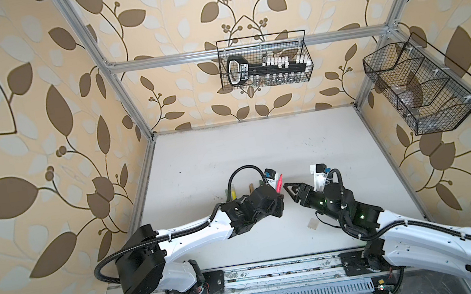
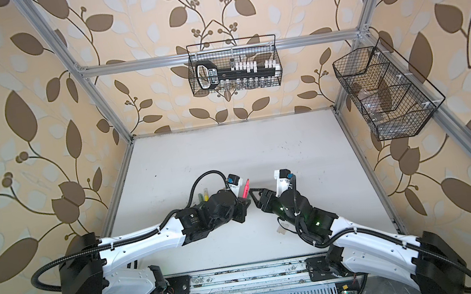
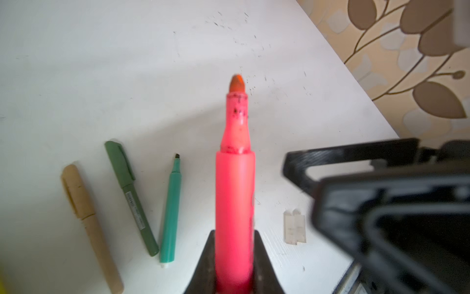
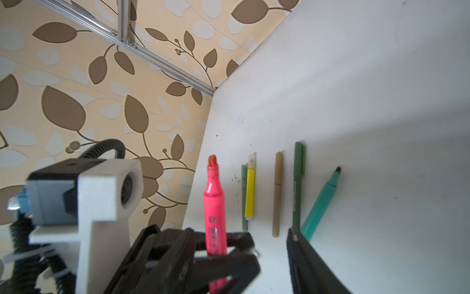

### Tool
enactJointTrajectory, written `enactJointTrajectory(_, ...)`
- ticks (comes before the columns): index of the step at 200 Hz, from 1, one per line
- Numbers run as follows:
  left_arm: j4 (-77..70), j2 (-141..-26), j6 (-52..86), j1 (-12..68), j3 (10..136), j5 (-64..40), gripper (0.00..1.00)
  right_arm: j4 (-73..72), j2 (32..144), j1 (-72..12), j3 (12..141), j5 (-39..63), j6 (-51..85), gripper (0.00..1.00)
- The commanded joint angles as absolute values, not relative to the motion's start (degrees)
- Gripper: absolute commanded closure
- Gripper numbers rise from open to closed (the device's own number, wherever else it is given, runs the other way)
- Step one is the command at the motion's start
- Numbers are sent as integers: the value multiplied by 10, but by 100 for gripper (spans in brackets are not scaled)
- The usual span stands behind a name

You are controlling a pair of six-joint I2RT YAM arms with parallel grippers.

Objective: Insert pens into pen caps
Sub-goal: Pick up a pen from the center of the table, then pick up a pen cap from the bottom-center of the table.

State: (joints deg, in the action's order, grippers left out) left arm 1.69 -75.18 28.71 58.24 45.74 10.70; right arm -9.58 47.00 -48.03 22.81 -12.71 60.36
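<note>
At the near edge of the table (image 1: 267,244), just past the rail, you have two clear pen caps (image 1: 313,224) lying side by side beside the right arm. A little farther in, the left gripper (image 3: 234,244) is closed firmly on the lower barrel of the pink-red marker (image 3: 235,193), whose bare tip points away from the jaws. The right gripper (image 1: 289,194) faces it, very near, with jaws spread and nothing between them. Behind the left arm, the tan pen (image 3: 89,224) and the dark green pen (image 3: 131,198), both capped, lie side by side with the uncapped green marker (image 3: 171,216). Beyond them, open white surface runs to the far edge and the side rails.
</note>
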Motion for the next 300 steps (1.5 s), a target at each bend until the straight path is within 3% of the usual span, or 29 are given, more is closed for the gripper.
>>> enactJointTrajectory(1,48,-676,304,549,422,137,100,84,421,-486,245,-185,579,39)
enactJointTrajectory(57,209,-551,291,528,361,248,100,266,432,-547,260,-209,568,44)
enactJointTrajectory(90,258,-508,326,541,335,228,100,302,476,-591,261,-231,573,44)
enactJointTrajectory(132,342,-500,381,551,326,284,100,272,543,-594,248,-218,577,43)
enactJointTrajectory(191,309,-436,384,560,285,281,100,229,600,-594,247,-198,578,41)
enactJointTrajectory(300,311,-447,386,560,288,284,100,184,662,-598,251,-173,571,41)
